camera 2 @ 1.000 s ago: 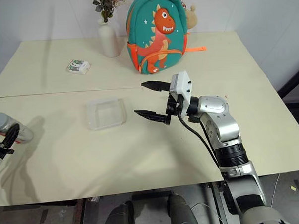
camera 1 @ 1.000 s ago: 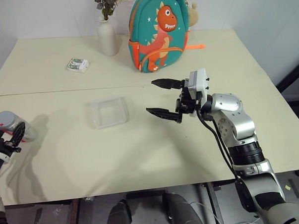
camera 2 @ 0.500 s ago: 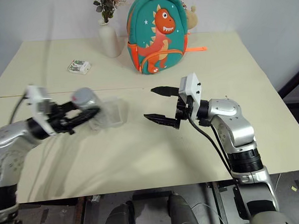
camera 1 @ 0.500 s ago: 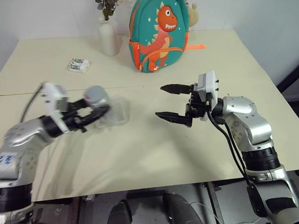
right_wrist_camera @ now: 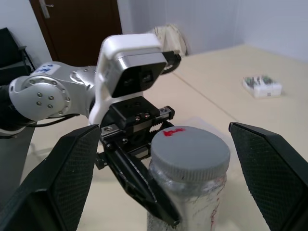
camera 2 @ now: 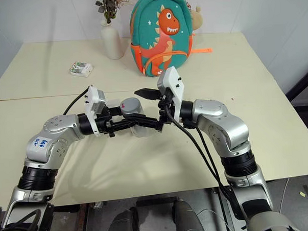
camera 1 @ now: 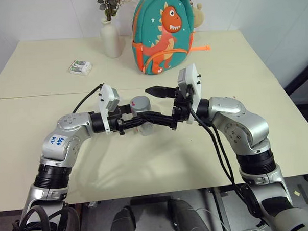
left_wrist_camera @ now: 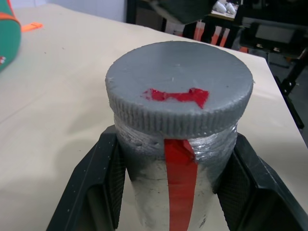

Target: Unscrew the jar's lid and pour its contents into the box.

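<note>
The left pincer (camera 1: pixel 139 119) is clamped on the jar (camera 1: pixel 144 127), one black finger on each side of its clear body just under the lid (camera 1: pixel 140 103). A second ago this pincer held the jar far out at the worktop's (camera 1: pixel 53 145) left edge; now the jar hangs above the worktop's middle. The right pincer (camera 1: pixel 160 106) stands wide open with one finger on either side of the lid, not touching it; it has shifted left toward the jar. One jar, one grey lid, two pincers. The lid carries a red mark on top, and a red strip runs down the jar's side; neither bears writing. Beyond the jar stand one dinosaur backpack (camera 1: pixel 163 33), one white vase (camera 1: pixel 110 39) and one small white-and-green packet (camera 1: pixel 80 67), its print too small to read.
</note>
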Robot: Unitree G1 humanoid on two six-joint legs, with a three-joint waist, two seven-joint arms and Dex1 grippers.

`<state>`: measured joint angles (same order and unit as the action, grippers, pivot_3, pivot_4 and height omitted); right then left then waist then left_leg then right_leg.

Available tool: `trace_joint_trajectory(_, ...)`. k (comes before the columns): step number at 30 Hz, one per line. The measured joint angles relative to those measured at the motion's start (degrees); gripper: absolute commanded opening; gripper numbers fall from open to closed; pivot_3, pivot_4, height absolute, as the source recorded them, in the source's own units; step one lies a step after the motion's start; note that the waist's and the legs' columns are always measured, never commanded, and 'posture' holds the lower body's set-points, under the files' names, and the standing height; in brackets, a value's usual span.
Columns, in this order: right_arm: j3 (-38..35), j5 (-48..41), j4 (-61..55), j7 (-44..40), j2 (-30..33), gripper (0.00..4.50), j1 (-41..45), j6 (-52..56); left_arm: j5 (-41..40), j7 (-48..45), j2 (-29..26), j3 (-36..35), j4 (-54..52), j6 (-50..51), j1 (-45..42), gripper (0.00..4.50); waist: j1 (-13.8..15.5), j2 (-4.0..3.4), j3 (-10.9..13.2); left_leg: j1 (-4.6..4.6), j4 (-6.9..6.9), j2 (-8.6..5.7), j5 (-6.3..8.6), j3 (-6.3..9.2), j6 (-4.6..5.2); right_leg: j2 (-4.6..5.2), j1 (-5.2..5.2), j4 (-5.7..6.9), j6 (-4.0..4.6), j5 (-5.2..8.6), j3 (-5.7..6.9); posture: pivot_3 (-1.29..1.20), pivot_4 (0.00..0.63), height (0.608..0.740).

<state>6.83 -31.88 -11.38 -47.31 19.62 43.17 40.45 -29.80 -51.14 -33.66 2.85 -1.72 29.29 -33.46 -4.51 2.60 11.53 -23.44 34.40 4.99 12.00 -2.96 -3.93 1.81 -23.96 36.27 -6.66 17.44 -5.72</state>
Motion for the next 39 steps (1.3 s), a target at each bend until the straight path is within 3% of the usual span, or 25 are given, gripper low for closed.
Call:
trace_joint_trajectory(13,2.0,-0.2,0.4,0.1,0.1,4.5,2.5,5.9,4.1,-2.5,0.2,1.1,-1.2,-3.5,0.8,2.18,0.0,0.0,0.0,-0.02,0.0,0.0,0.01,0.0,0.01,-0.01,-0.04,0.04,0.0,0.0,-0.02,0.0,0.15,0.74)
trace_joint_trajectory(28,2.2,0.5,3.6,0.0,-0.5,4.5,3.2,5.6,4.9,-3.4,0.7,0.9,-2.1,-3.9,0.8,2.18,-0.1,0.0,0.0,-0.04,0.01,0.0,0.02,0.0,0.03,-0.01,-0.06,0.04,0.0,0.0,-0.02,0.0,0.15,0.74)
trace_joint_trajectory(31,2.3,1.1,4.8,0.0,-0.8,3.9,3.2,4.7,4.9,-3.4,0.7,0.6,-2.2,-3.7,0.8,2.18,-0.1,0.0,0.0,-0.04,0.02,0.0,0.02,0.0,0.03,-0.01,-0.06,0.04,0.0,0.0,-0.02,0.0,0.15,0.74)
trace_joint_trajectory(35,2.7,1.7,5.6,-0.6,-1.1,2.59,3.1,3.3,4.9,-3.3,0.7,0.3,-2.2,-3.6,0.8,2.18,-0.1,0.0,0.0,-0.04,0.02,0.0,0.02,0.0,0.03,-0.02,-0.06,0.04,-0.01,0.0,-0.02,0.0,0.15,0.74)
trace_joint_trajectory(39,2.9,1.8,6.4,-1.0,-1.2,2.57,3.1,2.2,4.9,-3.3,0.7,0.1,-2.3,-3.3,0.8,2.18,-0.1,0.0,0.0,-0.06,0.02,0.0,0.02,0.0,0.03,-0.02,-0.06,0.04,-0.01,0.0,-0.02,0.0,0.15,0.74)
